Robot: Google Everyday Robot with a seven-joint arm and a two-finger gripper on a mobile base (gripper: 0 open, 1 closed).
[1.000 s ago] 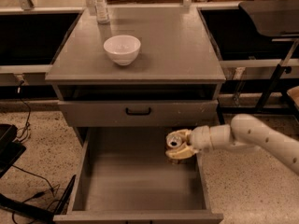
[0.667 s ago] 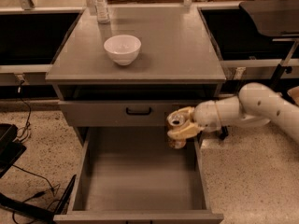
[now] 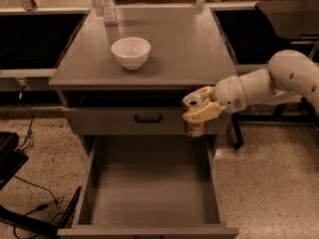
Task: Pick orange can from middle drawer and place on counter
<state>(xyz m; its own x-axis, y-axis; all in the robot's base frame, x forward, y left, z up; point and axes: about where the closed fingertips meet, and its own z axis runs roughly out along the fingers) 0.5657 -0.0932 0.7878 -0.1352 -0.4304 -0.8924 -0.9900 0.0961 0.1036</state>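
Observation:
The orange can [image 3: 193, 125] is upright, with its silver top showing, in my gripper [image 3: 199, 106], which is shut on it. I hold it in the air in front of the cabinet's right side, above the open middle drawer [image 3: 149, 183] and just below the counter's front edge. The drawer's grey floor is bare. The counter [image 3: 179, 49] is the flat grey cabinet top behind and above the can. My white arm reaches in from the right.
A white bowl [image 3: 130, 52] sits on the counter's left middle. A clear plastic bottle [image 3: 107, 5] stands at its back left. A closed drawer front with a black handle [image 3: 148, 118] is above the open drawer. A dark chair [image 3: 294, 19] is at the right.
My gripper has lifted the can up out of the drawer, from near the drawer's right wall to just under the counter's front edge.

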